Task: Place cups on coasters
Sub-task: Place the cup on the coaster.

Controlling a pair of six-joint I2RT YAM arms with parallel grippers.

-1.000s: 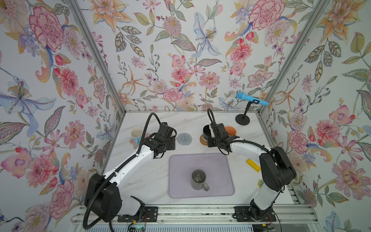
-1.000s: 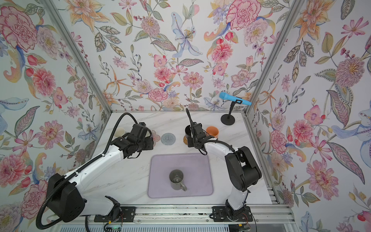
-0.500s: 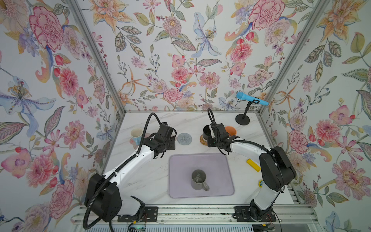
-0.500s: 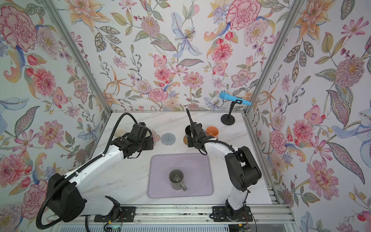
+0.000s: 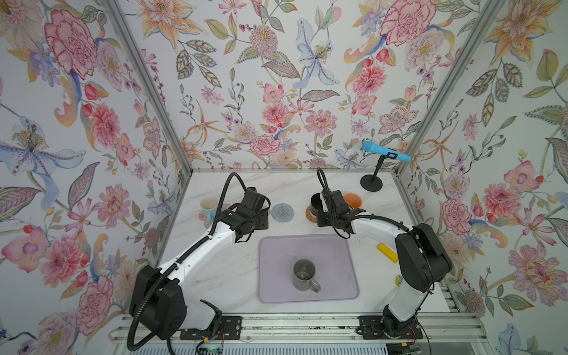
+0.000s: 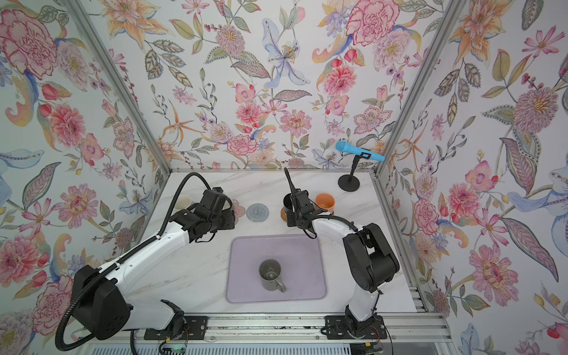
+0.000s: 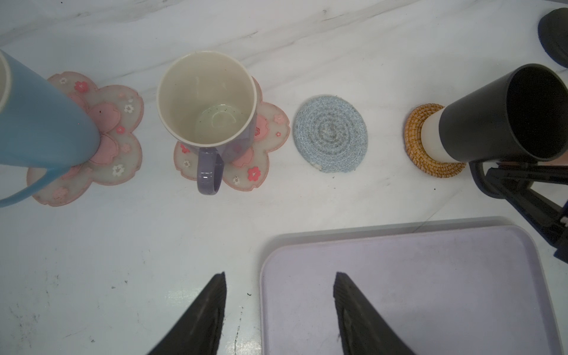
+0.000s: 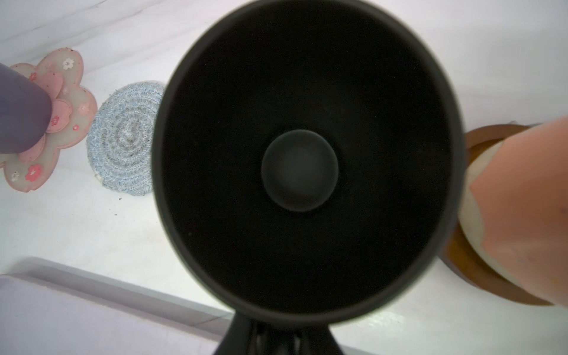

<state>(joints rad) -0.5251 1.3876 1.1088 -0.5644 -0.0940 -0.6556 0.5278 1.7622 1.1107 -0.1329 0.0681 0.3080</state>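
Along the far edge of the white marble worktop [image 5: 215, 276], five coasters are lying in a row. Light blue ceramic mug [image 7: 40, 123] is sitting on a translucent pink flower coaster [image 7: 123, 123]. Purple-grey ceramic mug [image 7: 209, 101] is sitting on the second pink flower coaster [image 7: 270, 132]. Grey ringed disc [image 7: 330, 133] is lying bare.

Right tool [image 8: 278, 338] is clamping tight on the handle of the black ceramic mug [image 7: 504, 113], whose base is resting on the woven tan disc [image 7: 418, 135]. Left tool [image 7: 279, 276] is hovering partly open, gripping nothing, by the far left corner of the lilac rectangular mat [image 5: 276, 252]. Grey ceramic mug [image 5: 304, 275] is standing upright on that mat.

Blue microphone [image 5: 384, 152] on its black round stand base [image 5: 371, 186] is occupying the far right corner. Yellow block [image 5: 387, 252] is lying beside the right arm. Floral wallpaper [image 5: 276, 92] is enclosing three sides.

In both top views the left arm is hiding the purple-grey mug. Only the right wrist view is showing the dark brown wooden disc [image 8: 479, 276] under the peach-orange ceramic mug [image 8: 522, 199].
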